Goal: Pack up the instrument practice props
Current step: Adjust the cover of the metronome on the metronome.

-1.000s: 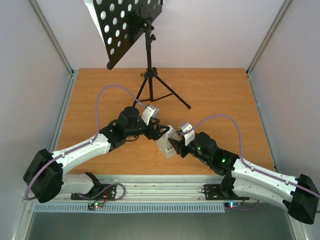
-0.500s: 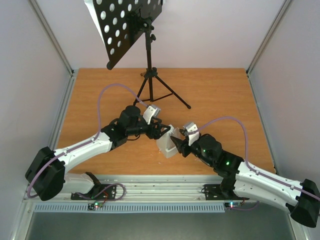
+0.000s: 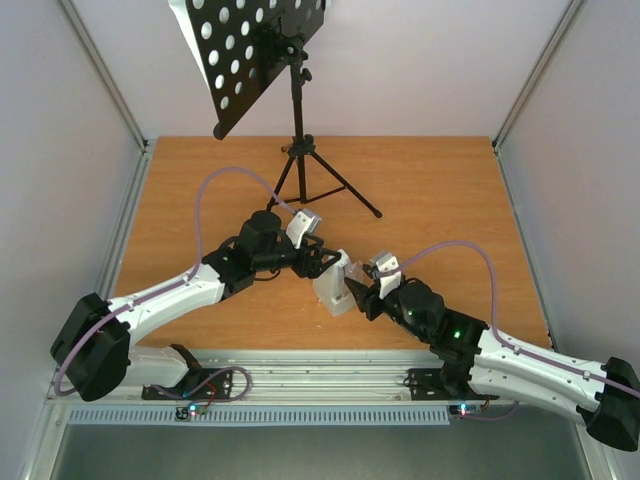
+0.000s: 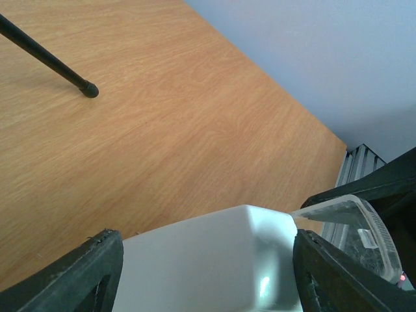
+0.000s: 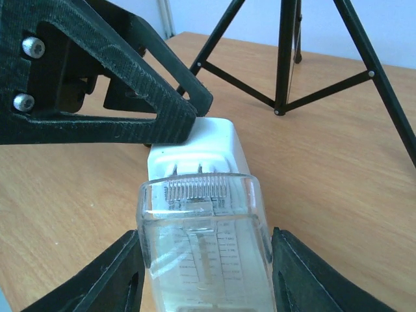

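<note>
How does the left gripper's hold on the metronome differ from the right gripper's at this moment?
The left gripper straddles the white body of the metronome, while the right gripper straddles its clear cover. The left gripper reaches in from the far left side, the right gripper from the near right. Shared: each has one finger pressed against either side of the metronome.

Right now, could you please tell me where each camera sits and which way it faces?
Top external: above and behind the robot, looking down at the table and music stand; both arms show.
Left wrist: on the left hand, looking over the metronome across the table; its fingers show.
Right wrist: on the right hand, facing the metronome and the stand's legs; its fingers show.
Both wrist views share the metronome.
</note>
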You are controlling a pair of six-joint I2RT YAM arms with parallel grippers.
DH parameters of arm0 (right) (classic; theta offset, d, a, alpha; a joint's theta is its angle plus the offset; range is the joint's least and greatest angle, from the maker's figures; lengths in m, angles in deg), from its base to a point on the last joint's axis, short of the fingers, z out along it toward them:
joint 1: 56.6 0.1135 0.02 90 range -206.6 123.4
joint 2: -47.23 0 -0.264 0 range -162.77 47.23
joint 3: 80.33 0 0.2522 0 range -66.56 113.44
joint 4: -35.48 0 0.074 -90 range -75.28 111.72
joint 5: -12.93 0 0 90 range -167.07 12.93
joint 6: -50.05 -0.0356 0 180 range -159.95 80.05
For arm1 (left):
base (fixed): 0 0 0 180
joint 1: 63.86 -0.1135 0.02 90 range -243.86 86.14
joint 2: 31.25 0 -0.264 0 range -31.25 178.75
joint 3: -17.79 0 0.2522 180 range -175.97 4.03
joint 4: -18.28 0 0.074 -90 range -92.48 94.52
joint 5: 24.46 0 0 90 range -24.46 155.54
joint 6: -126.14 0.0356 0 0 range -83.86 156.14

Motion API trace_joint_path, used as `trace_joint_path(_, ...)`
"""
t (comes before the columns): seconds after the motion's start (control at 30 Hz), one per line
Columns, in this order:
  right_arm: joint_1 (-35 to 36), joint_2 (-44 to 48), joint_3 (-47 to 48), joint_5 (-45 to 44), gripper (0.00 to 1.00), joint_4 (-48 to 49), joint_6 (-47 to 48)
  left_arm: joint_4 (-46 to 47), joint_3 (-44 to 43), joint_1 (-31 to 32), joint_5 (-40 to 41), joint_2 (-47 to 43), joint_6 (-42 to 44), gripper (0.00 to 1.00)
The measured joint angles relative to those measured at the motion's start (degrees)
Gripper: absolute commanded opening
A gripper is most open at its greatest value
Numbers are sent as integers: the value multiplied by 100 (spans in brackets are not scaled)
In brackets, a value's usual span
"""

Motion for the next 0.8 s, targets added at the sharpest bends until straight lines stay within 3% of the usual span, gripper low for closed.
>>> trace_joint_path(0.8,339,-610,-94,-702,51,898,-81,-2,-44,0,-33,57,0,71)
